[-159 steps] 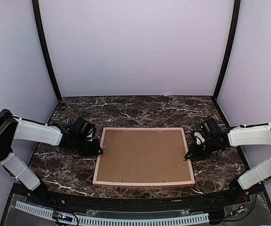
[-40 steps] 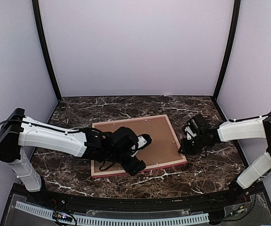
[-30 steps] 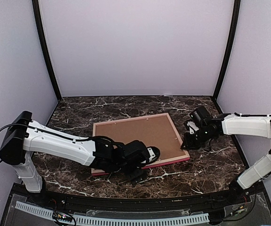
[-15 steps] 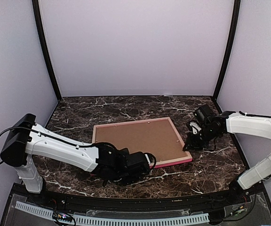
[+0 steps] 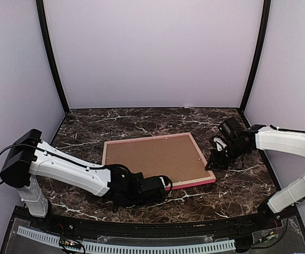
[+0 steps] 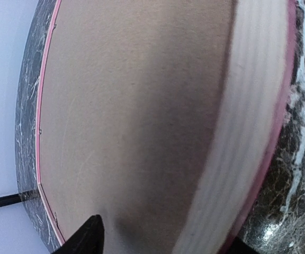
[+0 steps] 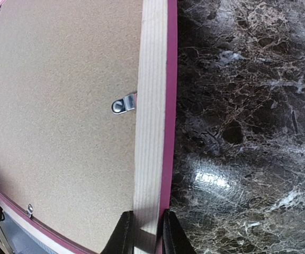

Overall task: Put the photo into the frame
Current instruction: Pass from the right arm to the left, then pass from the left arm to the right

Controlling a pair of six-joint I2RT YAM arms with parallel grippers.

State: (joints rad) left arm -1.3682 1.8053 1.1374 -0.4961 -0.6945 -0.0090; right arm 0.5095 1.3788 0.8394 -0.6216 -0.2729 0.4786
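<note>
Your two grippers meet a pink picture frame held face down with its near side lifted off a dark marble table.

The frame (image 5: 195, 183) sits mid-table, turned slightly askew, with its brown backing board (image 5: 152, 159) facing up over the marble table (image 5: 115, 124). Your left gripper (image 5: 164, 185) reaches across to the frame's near rail. In the left wrist view its jaws stand apart, one finger (image 6: 83, 238) over the board and the other just outside the pink edge. Your right gripper (image 5: 212, 165) is at the near end of the frame's right rail. In the right wrist view its two fingers (image 7: 123, 233) are clamped on either side of that rail. A small metal turn clip (image 7: 123, 104) sits where the board meets that rail.
</note>
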